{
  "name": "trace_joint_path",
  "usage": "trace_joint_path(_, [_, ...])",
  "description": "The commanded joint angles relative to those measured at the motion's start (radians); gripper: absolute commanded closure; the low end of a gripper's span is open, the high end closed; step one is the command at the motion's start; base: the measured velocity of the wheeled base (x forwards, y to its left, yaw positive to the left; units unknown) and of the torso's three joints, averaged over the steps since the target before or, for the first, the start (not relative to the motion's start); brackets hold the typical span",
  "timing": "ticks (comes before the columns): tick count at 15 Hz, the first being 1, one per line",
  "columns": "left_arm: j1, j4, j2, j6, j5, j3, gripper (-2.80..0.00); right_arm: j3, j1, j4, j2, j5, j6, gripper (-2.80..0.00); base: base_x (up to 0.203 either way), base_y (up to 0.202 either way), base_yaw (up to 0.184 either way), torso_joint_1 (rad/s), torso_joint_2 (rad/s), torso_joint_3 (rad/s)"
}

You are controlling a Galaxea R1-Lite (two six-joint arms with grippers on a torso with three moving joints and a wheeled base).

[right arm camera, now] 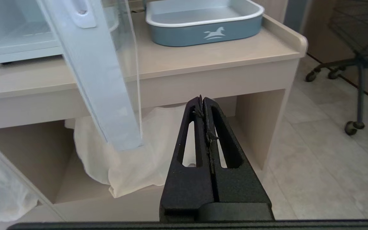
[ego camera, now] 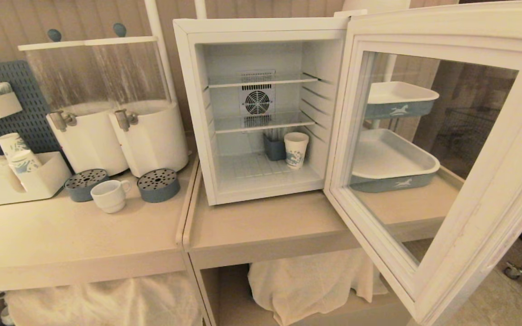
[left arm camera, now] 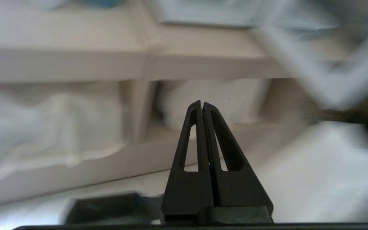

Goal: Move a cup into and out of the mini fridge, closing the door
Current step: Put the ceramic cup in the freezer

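Two matters explain the layout, and the biggest thing comes first. The white boxy mini fridge point(ego camera: 261, 108) with wire shelves fills the upper centre of the head view, standing on a pale beige counter point(ego camera: 261, 226). Its door point(ego camera: 469, 149), a wide pale frame around a rectangular glass window, swings far out across the right of the frame, so the cavity is open to a reach from the front; I judge that it is left wide for a cup to go in or come out.

Through the glass show two white and grey-blue trays point(ego camera: 394, 158), one above the other.

At the left stand two clear-topped white drink dispensers point(ego camera: 116, 113), with round grey drip trays below their taps.

On the fridge floor, right of centre, stand a blue-printed paper cup point(ego camera: 296, 149) and a small dark holder point(ego camera: 273, 148) just beside it.

The small squat plain white cup point(ego camera: 109, 195) sits on the counter at lower left, between the drip trays and well apart from the fridge, so it is not yet inside.

Neither arm shows in the head view. The left gripper point(left arm camera: 202, 103) has its fingers pressed together on nothing, pointing at the blurred counter front and the white cloth beneath. The right gripper point(right arm camera: 202, 99) is likewise closed and empty, low before the counter, near the door's lower edge but apart from it.
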Motion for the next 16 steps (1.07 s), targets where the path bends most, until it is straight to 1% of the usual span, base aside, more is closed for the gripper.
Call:
trace_joint_path(1, [-0.005,-0.27,-0.066,0.019,0.086,0.268,0.0,0.002,0.001,-0.003,0.001,-0.001,0.001,0.0,0.0,0.0,0.0,0.0,0.0,0.0])
trace_joint_path(2, [-0.006,-0.468,-0.077,0.052,0.136,0.418,0.0,0.002,0.001,-0.004,0.001,0.0,0.001,0.0,0.0,0.0,0.0,0.0,0.0,0.0])
trace_joint_path(3, [-0.008,-0.618,-0.087,0.097,0.18,0.542,0.0,0.002,0.001,-0.003,0.001,0.0,0.001,0.0,0.0,0.0,0.0,0.0,0.0,0.0])
trace_joint_path(4, [-0.009,-0.727,-0.095,0.145,0.218,0.642,0.0,0.002,0.001,-0.003,0.001,-0.001,0.001,0.0,0.0,0.0,0.0,0.0,0.0,0.0])
trace_joint_path(5, [-0.009,-0.786,-0.101,0.185,0.239,0.72,0.0,0.002,0.001,-0.004,0.001,-0.002,0.001,0.0,0.0,0.0,0.0,0.0,0.0,0.0])
trace_joint_path(6, [-0.011,-0.808,-0.107,0.221,0.251,0.768,0.0,0.002,0.001,-0.003,0.001,0.0,0.001,0.0,0.0,0.0,0.0,0.0,0.0,0.0])
trace_joint_path(8, [-0.012,-0.813,-0.111,0.248,0.262,0.767,0.0,0.002,0.001,-0.004,0.001,0.0,0.001,0.0,0.0,0.0,0.0,0.0,0.0,0.0])
trace_joint_path(14, [-0.012,-0.814,-0.112,0.253,0.26,0.768,0.0,0.002,0.001,-0.003,0.001,-0.002,0.001,0.0,0.0,0.0,0.0,0.0,0.0,0.0])
trace_joint_path(16, [-0.012,-0.816,-0.111,0.248,0.26,0.768,0.0,0.002,0.001,-0.004,0.001,-0.002,0.001,0.0,-0.114,0.0,0.003,0.004,0.01,0.001])
